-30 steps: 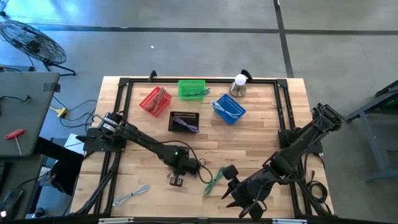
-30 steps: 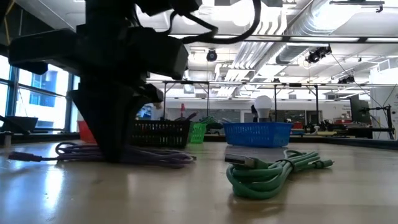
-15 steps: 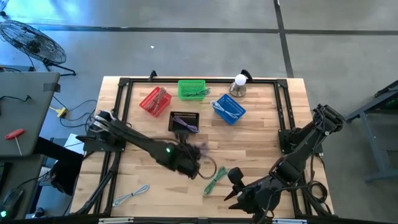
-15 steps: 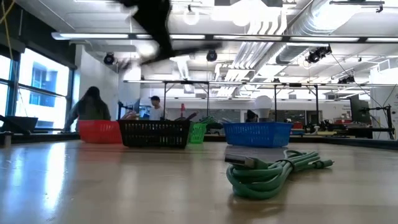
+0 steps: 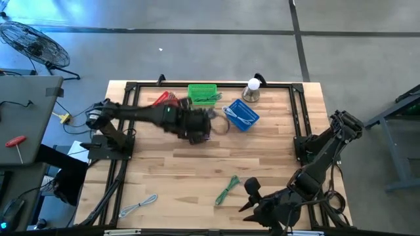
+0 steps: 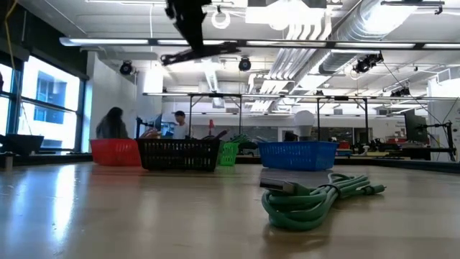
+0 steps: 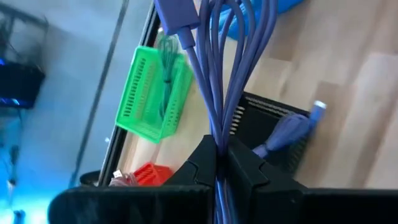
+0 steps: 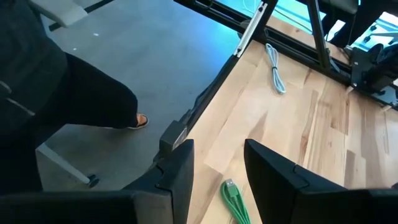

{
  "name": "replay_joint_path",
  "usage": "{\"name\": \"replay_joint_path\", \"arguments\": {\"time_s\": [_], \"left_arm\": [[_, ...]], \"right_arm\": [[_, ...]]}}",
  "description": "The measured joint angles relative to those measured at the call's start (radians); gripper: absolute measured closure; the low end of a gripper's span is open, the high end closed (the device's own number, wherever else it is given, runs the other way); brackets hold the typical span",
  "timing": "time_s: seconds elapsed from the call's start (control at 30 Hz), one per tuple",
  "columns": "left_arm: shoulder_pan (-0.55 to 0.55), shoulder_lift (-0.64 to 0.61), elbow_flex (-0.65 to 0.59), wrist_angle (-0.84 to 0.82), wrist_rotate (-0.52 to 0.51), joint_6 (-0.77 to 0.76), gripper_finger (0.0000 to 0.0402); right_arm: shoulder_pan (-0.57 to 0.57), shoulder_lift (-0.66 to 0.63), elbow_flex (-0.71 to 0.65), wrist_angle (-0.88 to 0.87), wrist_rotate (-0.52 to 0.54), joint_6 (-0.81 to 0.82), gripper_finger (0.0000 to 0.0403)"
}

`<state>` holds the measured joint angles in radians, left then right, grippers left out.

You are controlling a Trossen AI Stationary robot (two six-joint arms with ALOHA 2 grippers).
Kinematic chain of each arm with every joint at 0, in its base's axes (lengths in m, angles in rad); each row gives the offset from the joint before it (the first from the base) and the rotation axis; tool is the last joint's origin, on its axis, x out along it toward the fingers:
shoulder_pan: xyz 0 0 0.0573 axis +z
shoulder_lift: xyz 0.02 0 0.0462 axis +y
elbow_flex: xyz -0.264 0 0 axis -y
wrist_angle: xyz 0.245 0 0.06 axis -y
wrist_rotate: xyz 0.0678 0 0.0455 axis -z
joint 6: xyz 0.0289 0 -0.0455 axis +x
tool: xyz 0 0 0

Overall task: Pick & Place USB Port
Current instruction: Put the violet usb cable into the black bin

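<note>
left gripper (image 7: 219, 163) with purple cable (image 7: 219, 74), from front table up over black basket (image 7: 273, 134)

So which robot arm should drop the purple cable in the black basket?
The left. Its gripper already clamps the purple cable just above the black basket; the right gripper waits open at the table's near edge.

Setting: industrial robotics lab or workshop. Evidence: polished concrete floor (image 5: 197, 59); exposed ceiling ducts (image 6: 338, 25) and strip lights; wooden table (image 5: 262, 157) in black framing; floor fan (image 5: 36, 42); people (image 6: 111, 126) at distant workbenches; large windows (image 6: 50, 101).
</note>
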<state>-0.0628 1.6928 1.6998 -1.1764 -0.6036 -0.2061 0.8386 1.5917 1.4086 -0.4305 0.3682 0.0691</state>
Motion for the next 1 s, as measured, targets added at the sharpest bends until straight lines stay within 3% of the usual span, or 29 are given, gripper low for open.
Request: {"name": "replay_joint_path", "arguments": {"time_s": [0.2, 0.4, 0.63, 0.77, 1.0], "left_arm": [[0.159, 0.002, -0.126, 0.146, 0.173, 0.092, 0.0394], [0.204, 0.0, -0.308, 0.26, 0.338, 0.155, 0.0394], [0.212, 0.0, -0.463, 0.463, 0.424, 0.206, 0.0394], [0.235, 0.0, -0.511, 0.486, 0.464, 0.188, 0.039], [0.226, 0.0, -0.519, 0.501, 0.46, 0.122, 0.0322]], "right_arm": [[0.026, 0.0, 0.0, -0.016, 0.033, 0.01, 0.027], [0.045, 0.0, 0.0, -0.051, 0.052, 0.012, 0.027], [0.046, 0.0, 0.0, -0.081, 0.072, 0.01, 0.027], [0.046, 0.0, 0.0, -0.085, 0.099, 0.019, 0.027], [0.045, 0.0, 0.0, -0.084, 0.125, 0.02, 0.027]]}}
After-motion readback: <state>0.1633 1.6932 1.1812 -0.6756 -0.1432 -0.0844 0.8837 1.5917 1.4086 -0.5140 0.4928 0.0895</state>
